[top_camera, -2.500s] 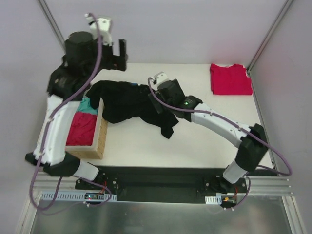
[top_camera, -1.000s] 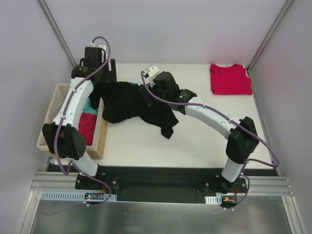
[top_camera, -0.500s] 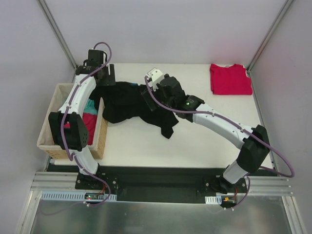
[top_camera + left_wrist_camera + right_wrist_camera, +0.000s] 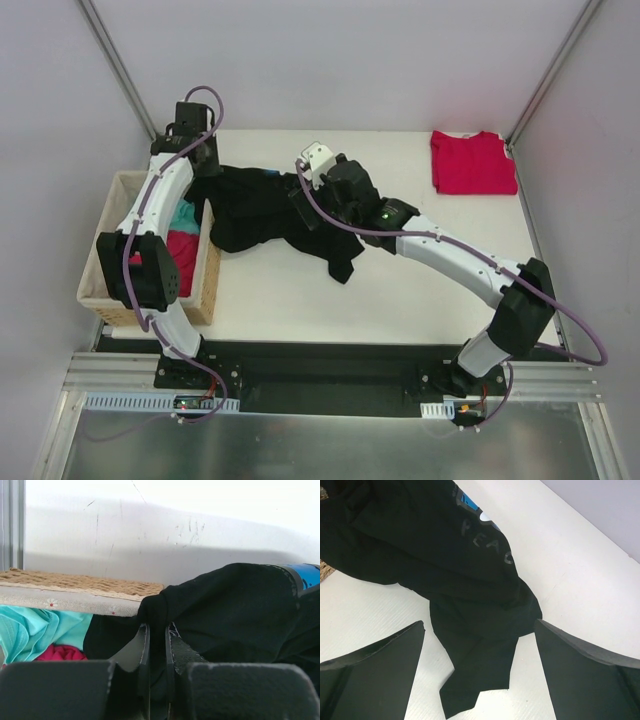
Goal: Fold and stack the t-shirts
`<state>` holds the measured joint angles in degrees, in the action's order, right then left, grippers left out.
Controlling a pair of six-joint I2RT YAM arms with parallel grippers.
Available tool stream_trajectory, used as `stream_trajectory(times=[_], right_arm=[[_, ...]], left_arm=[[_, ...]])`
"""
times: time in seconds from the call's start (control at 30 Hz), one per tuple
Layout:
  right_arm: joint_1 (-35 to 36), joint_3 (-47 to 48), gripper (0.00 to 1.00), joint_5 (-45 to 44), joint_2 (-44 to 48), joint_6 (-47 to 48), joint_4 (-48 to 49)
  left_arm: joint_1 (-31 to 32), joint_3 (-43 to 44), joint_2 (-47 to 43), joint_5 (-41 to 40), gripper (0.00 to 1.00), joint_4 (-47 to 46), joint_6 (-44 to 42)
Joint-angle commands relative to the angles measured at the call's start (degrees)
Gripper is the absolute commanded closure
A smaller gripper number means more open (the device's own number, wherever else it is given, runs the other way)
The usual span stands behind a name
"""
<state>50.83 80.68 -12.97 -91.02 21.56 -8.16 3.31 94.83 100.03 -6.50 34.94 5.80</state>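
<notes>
The black t-shirt (image 4: 250,210) lies crumpled on the white table, its left edge draped over the basket rim. My left gripper (image 4: 205,165) is at that edge. In the left wrist view it (image 4: 156,632) is shut on a fold of the black t-shirt (image 4: 235,605). My right gripper (image 4: 302,200) hovers over the shirt's right part. In the right wrist view it (image 4: 479,622) is open, with the black t-shirt (image 4: 445,555) and its hanging sleeve below the fingers (image 4: 380,665). The red t-shirt (image 4: 472,162) lies folded at the back right corner.
A woven tan basket (image 4: 206,285) stands at the table's left edge and holds teal cloth (image 4: 30,630) and red cloth (image 4: 57,652). Its rim (image 4: 75,585) is right beside my left fingers. Frame posts rise at both back corners.
My left gripper has shut on the black t-shirt's edge by the basket. The right arm has stayed almost still over the shirt, open.
</notes>
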Motion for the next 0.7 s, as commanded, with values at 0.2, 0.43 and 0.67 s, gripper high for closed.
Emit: stream_trajectory(times=[0.2, 0.43, 0.67], right_arm=[[1.1, 0.7, 0.04, -0.7, 0.3, 0.3, 2.1], [1.8, 1.0, 0.04, -1.3, 0.2, 0.8, 2.0], [1.8, 0.6, 0.04, -2.1, 1.2, 1.3, 2.0]], left_arm=[[-0.1, 2.6, -11.3, -0.7, 0.95, 4.7, -0.5], [-0.1, 1.8, -11.0, -1.1, 1.0, 5.4, -1.1], [4.7, 9.6, -6.7, 4.7, 1.0, 5.5, -1.1]])
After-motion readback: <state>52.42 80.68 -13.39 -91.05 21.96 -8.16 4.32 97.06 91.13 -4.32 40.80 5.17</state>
